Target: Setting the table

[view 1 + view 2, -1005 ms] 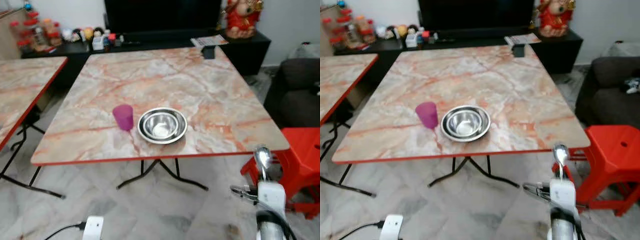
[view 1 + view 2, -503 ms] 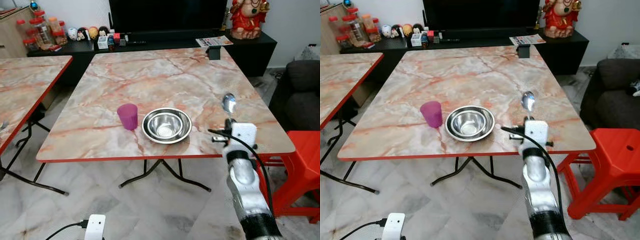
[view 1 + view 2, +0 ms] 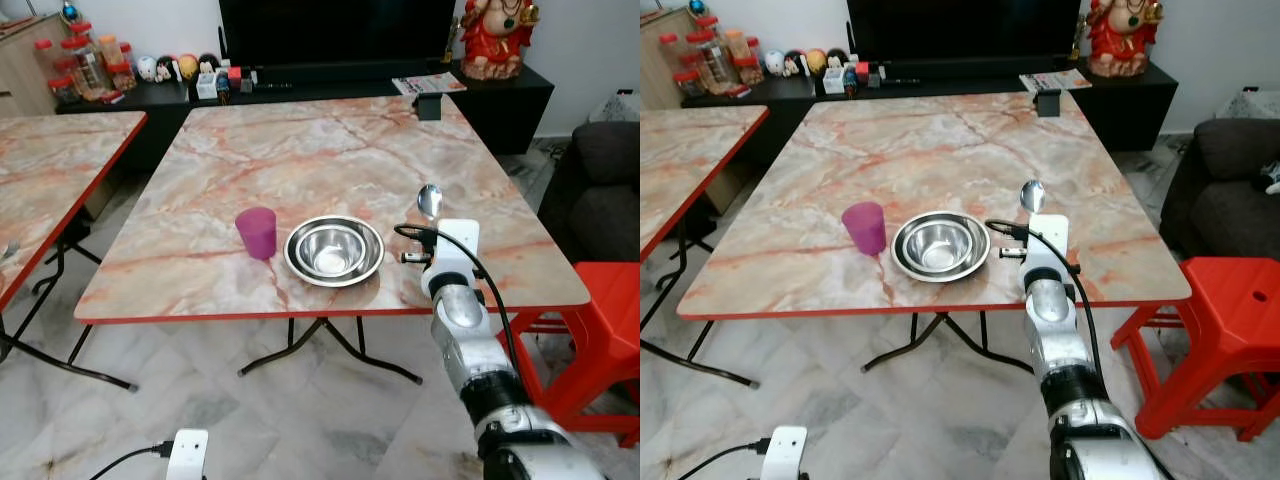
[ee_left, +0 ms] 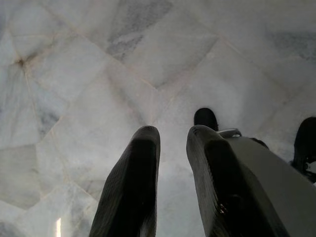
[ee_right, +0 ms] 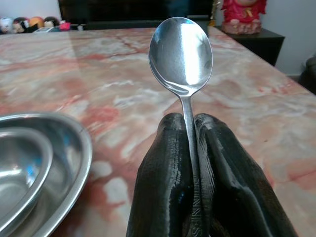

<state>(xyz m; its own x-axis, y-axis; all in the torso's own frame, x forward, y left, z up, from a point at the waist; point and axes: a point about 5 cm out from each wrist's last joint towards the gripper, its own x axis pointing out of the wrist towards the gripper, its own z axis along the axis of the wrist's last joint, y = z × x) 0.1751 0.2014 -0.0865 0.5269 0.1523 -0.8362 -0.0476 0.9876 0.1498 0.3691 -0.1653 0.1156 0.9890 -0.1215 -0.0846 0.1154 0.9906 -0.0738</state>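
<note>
One shiny steel spoon (image 5: 181, 54), handle hidden between clenched right claw (image 5: 190, 129) fingers, upright beside nested steel bowls (image 3: 334, 251) on marble surface (image 3: 330, 150).

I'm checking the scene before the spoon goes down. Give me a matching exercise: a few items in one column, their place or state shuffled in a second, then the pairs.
Items:
1. spoon
2. purple cup
3. steel bowl
4. red stool

Places or states:
A. on the floor to the right of the table
B. upright on the table, left of the bowl
C. held bowl-end up in the shut jaws of the right gripper
D. near the table's front edge, between the cup and the right gripper

Pairs: 1-C, 2-B, 3-D, 4-A
</note>
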